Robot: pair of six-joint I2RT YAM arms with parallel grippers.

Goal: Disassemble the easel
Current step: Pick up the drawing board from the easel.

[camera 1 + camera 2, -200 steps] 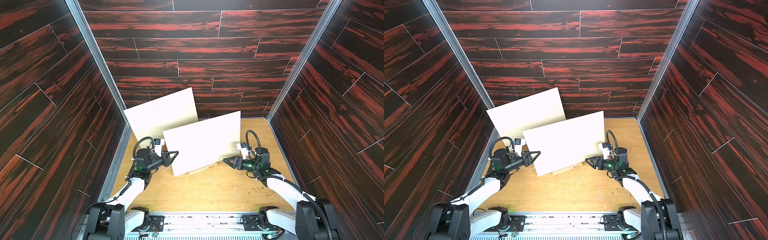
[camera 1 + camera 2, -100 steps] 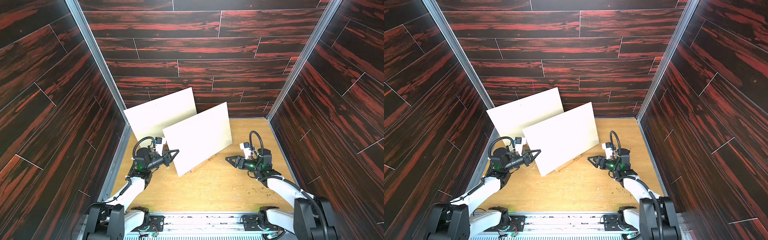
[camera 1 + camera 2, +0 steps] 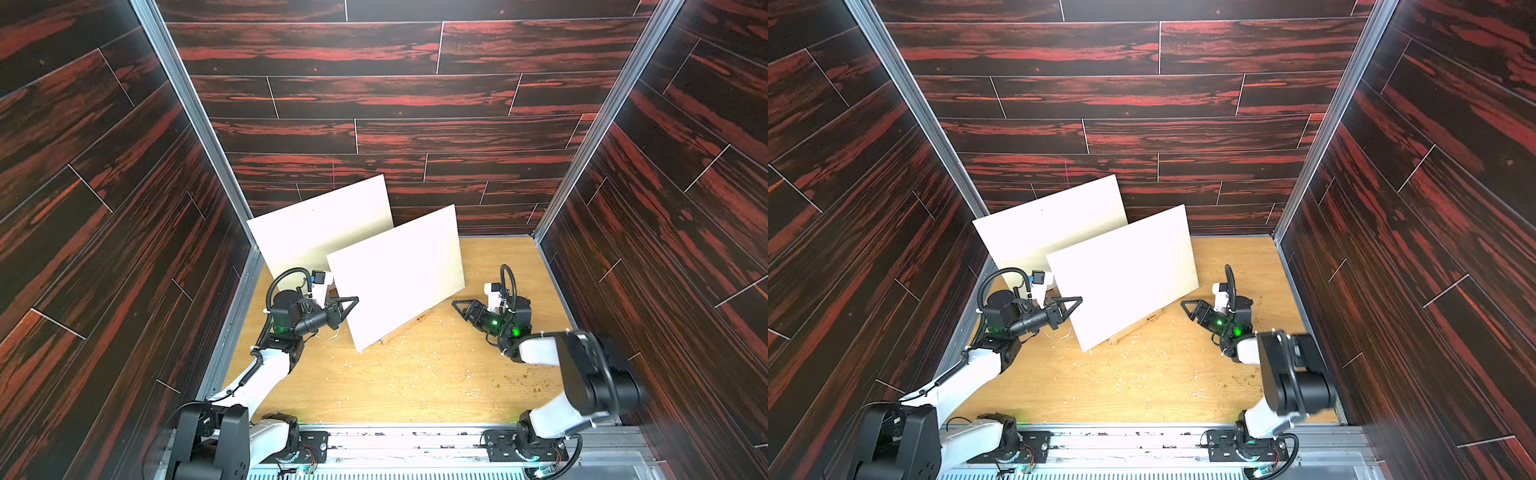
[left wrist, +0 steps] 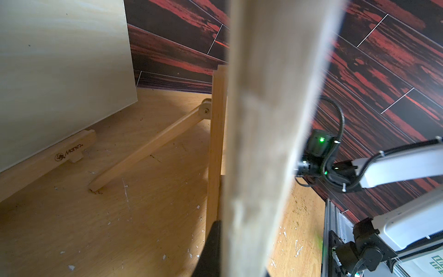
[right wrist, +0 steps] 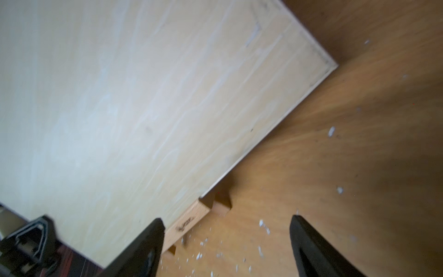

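A pale front board (image 3: 399, 274) (image 3: 1125, 274) stands on the wooden easel's ledge (image 3: 409, 326) (image 3: 1136, 326). My left gripper (image 3: 351, 301) (image 3: 1077, 301) is shut on the board's left edge. In the left wrist view that edge (image 4: 271, 120) runs blurred between the jaws of the left gripper (image 4: 239, 263), with the easel's upright (image 4: 217, 144) and back leg (image 4: 153, 148) behind it. My right gripper (image 3: 457, 303) (image 3: 1185, 305) (image 5: 226, 220) is open and empty, apart from the board's right end, facing the ledge (image 5: 189, 221).
A second pale board (image 3: 324, 224) (image 3: 1054, 224) (image 4: 60, 72) leans at the rear left on its own ledge (image 4: 48, 160). Dark panelled walls close in on three sides. White chips litter the wooden floor (image 3: 415, 382).
My left gripper closed on the front board's left edge. The right gripper let go of the right end, opened wider and drew back. The board's right end swung towards the back.
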